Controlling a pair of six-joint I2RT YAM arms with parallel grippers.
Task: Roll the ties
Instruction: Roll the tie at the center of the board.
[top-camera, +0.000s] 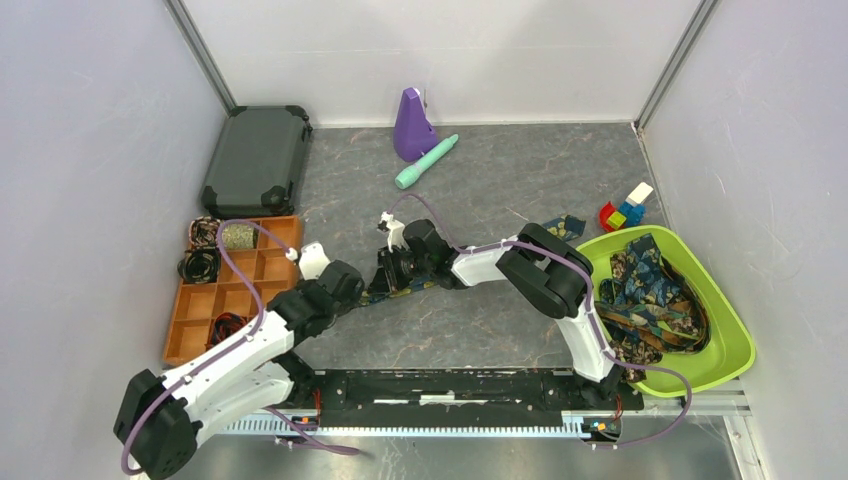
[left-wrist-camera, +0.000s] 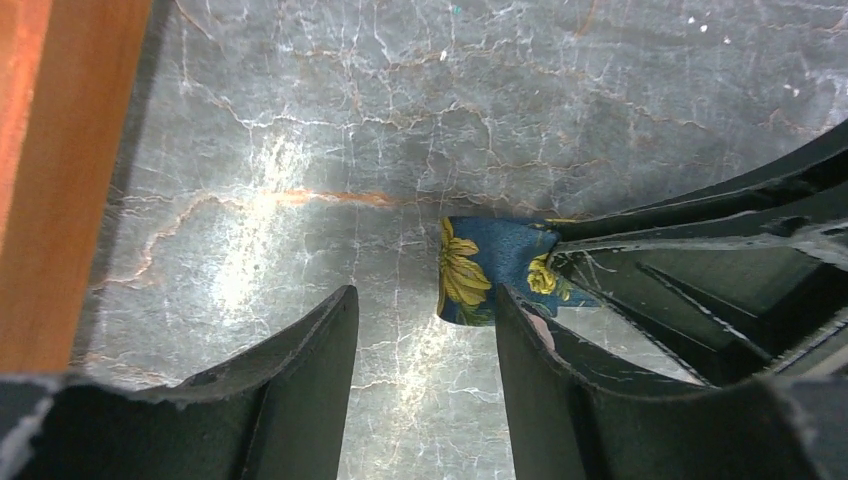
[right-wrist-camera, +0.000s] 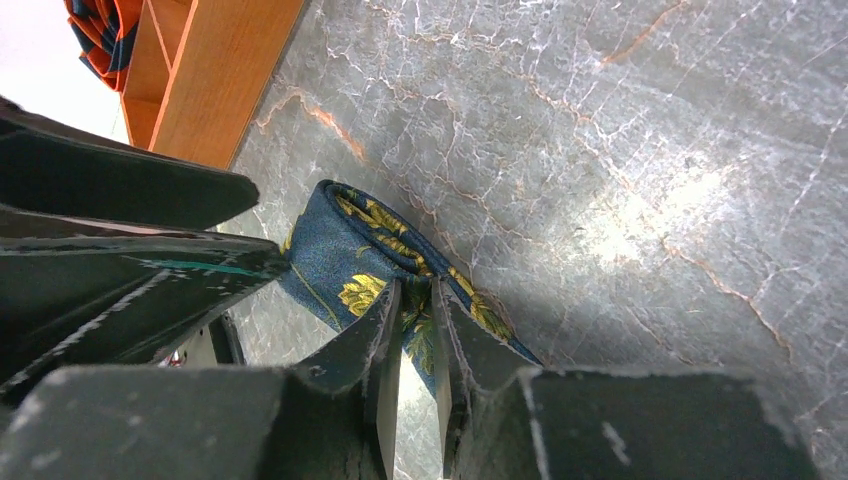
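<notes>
Top external view: both arms meet over one navy floral tie (top-camera: 425, 286) on the surface (top-camera: 480, 170). The left gripper (top-camera: 358, 290) and right gripper (top-camera: 388, 278) face each other at one end of the tie, probably so one can pin it while the other turns it. An orange tray (top-camera: 275, 265) lies to the left of the left gripper. A green basin (top-camera: 735, 345) of loose ties (top-camera: 655, 290) lies well to the right of the right gripper.

Left wrist view: your left gripper (left-wrist-camera: 424, 300) stands apart, holding nothing. The tie's folded end (left-wrist-camera: 480, 268) sits just ahead of one finger.

Right wrist view: your right gripper (right-wrist-camera: 412, 310) is clamped on the fold (right-wrist-camera: 340, 250). Both grippers crowd the same spot, so watch for contact.
</notes>
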